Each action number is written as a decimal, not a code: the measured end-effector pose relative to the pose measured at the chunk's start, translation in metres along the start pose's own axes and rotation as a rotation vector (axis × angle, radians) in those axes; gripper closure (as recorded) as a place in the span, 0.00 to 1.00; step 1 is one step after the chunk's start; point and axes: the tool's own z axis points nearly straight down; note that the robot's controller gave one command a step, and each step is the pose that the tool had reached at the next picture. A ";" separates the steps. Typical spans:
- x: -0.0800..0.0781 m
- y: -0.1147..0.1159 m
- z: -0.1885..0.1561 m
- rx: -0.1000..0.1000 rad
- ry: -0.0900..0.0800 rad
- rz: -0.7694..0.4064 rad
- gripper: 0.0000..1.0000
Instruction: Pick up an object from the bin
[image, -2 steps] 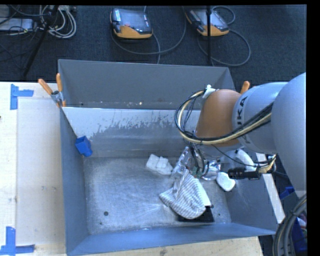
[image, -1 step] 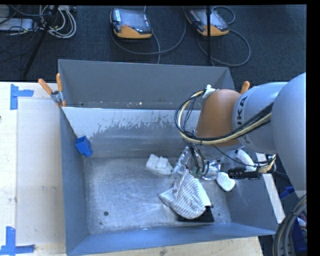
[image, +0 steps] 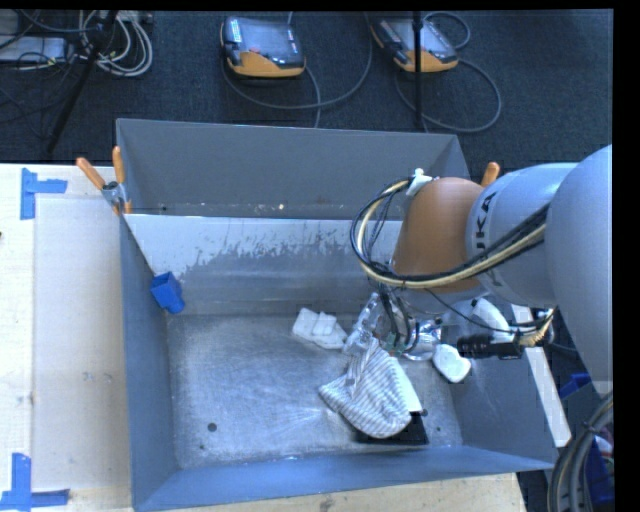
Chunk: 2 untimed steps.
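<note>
My gripper (image: 373, 330) is low in the right half of the bin, under the orange wrist cover. It is shut on the top of a grey-and-white striped cloth (image: 375, 392). The cloth is gathered to a peak at the fingertips and fans out below toward the bin's front. A flat black thing (image: 412, 433) lies partly under the cloth's lower edge. Just left of the gripper, a small crumpled white piece (image: 318, 327) rests on the floor. A white rounded thing (image: 452, 364) lies to the gripper's right.
A small blue block (image: 167, 292) sits against the left wall of the bin. The arm and its cables hide the bin's right back corner. The left half of the floor is bare grey metal.
</note>
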 end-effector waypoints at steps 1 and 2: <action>0.001 -0.002 -0.015 0.002 -0.009 0.000 1.00; 0.000 -0.002 -0.029 0.001 -0.014 0.000 1.00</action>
